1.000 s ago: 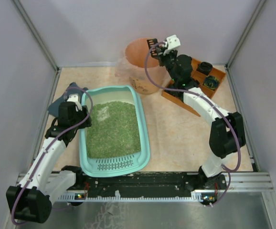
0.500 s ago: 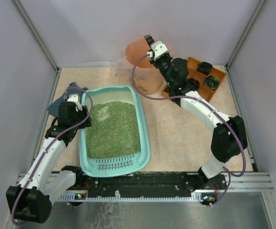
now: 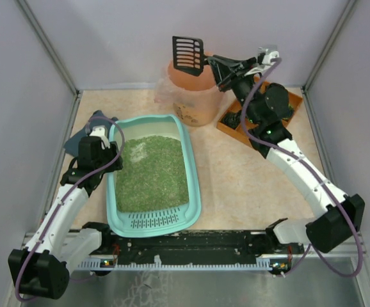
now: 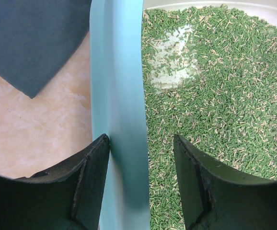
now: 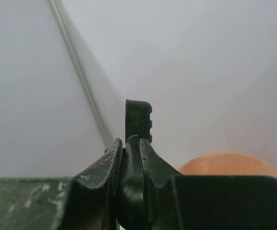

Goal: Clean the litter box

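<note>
The right hand [image 3: 228,65] was clamped shut on the handle of a black slotted litter scoop [image 3: 187,52]. It held the scoop high in the upper centre of the overhead frame, with the head above the peach-lined round bin [image 3: 194,105]. Nothing could be made out on the slots. That pointed to the emptying step, with the scoop at or just past the tip-out.

The next move probably called for swinging the scoop down and left to the litter and letting go of it there. It would also have to clear the tray's far rim.

The left hand [image 4: 142,139] stood part-open astride the left rim of the litter box [image 3: 194,185]. Its outer finger [image 4: 93,167] lay against the rim's edge. Its inner finger [image 4: 201,182] was over the litter, with a strip of granules showing between it and the rim. It looked placed to steady the tray rather than pinching it.

The litter box lay left of centre on the worktop [image 3: 236,173], with its perforated ledge [image 3: 153,220] toward the bottom of the frame. The green litter [image 3: 153,173] was spread fairly evenly, apart from one thin pale patch [image 4: 172,64] near the far left corner where the floor showed through.
</note>
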Available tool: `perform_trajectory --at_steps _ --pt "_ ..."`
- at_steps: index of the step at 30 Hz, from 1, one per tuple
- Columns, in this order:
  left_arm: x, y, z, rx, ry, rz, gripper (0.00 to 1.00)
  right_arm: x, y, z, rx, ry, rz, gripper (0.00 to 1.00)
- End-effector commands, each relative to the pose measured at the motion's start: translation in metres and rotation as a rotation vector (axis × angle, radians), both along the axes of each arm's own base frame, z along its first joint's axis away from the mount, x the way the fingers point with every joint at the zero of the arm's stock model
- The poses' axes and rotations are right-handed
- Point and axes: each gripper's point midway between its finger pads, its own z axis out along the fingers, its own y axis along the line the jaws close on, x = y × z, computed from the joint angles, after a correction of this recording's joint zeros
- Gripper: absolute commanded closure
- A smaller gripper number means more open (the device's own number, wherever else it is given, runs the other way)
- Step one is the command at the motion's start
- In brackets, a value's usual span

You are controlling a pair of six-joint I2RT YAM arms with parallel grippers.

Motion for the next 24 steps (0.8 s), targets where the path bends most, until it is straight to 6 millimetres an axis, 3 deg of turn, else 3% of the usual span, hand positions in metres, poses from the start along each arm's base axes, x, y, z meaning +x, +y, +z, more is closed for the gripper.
perform_trajectory --at_steps 1,7,15,24 --pt "0.003 -0.005 0.009 -0.02 -0.033 -0.011 0.38 -0.037 0.029 -0.018 0.183 0.212 0.305 1.0" --pt "0.003 -0.005 0.008 -0.021 -0.029 -0.016 0.39 -0.067 0.052 -0.061 0.07 0.305 0.315 1.0" --pt "0.003 -0.005 0.007 -0.017 -0.026 -0.015 0.39 -0.103 0.093 -0.131 -0.344 0.305 0.258 1.0" --pt "0.003 -0.005 0.006 -0.018 -0.023 -0.013 0.39 -0.123 0.146 -0.214 -0.591 0.428 0.32 1.0"
